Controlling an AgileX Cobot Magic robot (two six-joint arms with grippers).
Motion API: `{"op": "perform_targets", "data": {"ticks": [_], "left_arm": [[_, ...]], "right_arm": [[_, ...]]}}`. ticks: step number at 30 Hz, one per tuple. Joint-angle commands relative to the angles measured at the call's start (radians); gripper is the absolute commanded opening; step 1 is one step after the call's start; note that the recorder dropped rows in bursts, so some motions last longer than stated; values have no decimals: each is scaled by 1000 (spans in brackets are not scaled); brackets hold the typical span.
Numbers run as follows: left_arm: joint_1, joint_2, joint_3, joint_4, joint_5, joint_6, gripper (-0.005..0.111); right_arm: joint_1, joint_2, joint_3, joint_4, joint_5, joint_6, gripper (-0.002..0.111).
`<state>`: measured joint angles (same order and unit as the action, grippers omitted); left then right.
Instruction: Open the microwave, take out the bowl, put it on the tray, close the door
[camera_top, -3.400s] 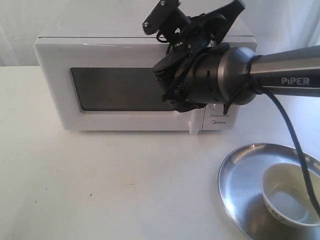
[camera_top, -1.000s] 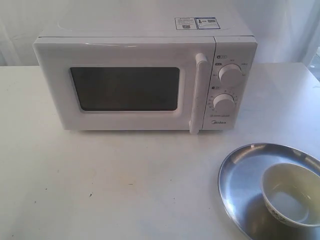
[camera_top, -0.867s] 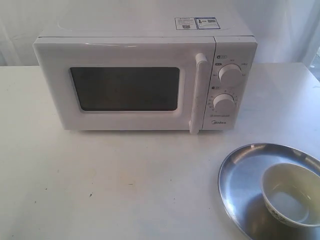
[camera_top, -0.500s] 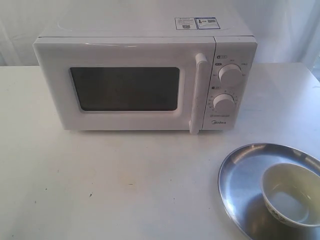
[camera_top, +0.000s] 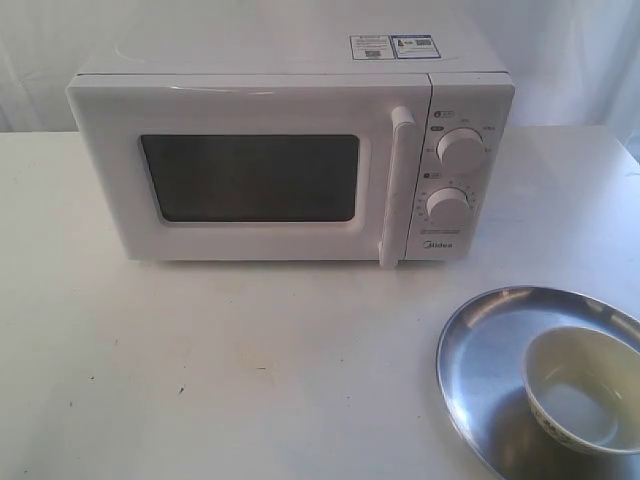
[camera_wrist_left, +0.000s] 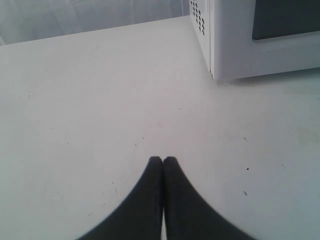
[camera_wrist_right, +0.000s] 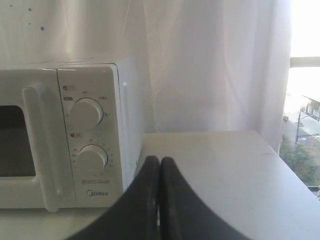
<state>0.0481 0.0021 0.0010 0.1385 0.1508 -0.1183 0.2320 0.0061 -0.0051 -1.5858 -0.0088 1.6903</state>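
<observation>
On tray (camera_top: 480, 350), bowl (camera_top: 585, 390) off-centre, door (camera_top: 250, 180) flush — left end effector (camera_wrist_left: 162, 160), right end effector (camera_wrist_right: 159, 160) closed

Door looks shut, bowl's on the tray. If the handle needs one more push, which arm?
Probably right. The right gripper, shut, has the door handle at the left of its view. The left gripper, also shut, sees only the microwave at its vented corner on the side away from the handle.

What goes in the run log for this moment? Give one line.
door: shut | bowl: on tray | left tool: shut, empty | right tool: shut, empty | task: looks done
</observation>
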Motion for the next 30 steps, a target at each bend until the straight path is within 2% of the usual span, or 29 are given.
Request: {"op": "perform_targets", "data": {"ticks": [1, 2, 3, 4, 5, 7, 10, 24, 30], "left_arm": [[-1, -2, -1, -4, -2, -6, 0], [-1, -2, -1, -4, -2, -6, 0], [-1, -2, -1, -4, -2, -6, 0], [-1, -2, -1, -4, -2, -6, 0], [-1, -2, -1, -4, -2, -6, 0], [-1, -2, -1, -4, -2, -6, 0], [-1, -2, -1, -4, -2, -6, 0], [-1, -2, -1, -4, -2, -6, 0], [-1, -2, -1, -4, -2, -6, 0]], "right_arm": [[-7, -6, 5, 469, 109, -445, 0], [-7, -6, 5, 596, 121, -586, 0], [-7, -6, 5, 888, 118, -924, 0], [-7, -6, 5, 982, 111, -1037, 0], [-7, -6, 5, 1171, 91, -1245, 0], [-7, -6, 5, 1371, 58, -1424, 0], [-10, -6, 5, 1506, 23, -1562, 0], [-14, -6, 5, 1555, 9, -1663, 0], [-14, -6, 5, 1555, 124, -1660, 0]]}}
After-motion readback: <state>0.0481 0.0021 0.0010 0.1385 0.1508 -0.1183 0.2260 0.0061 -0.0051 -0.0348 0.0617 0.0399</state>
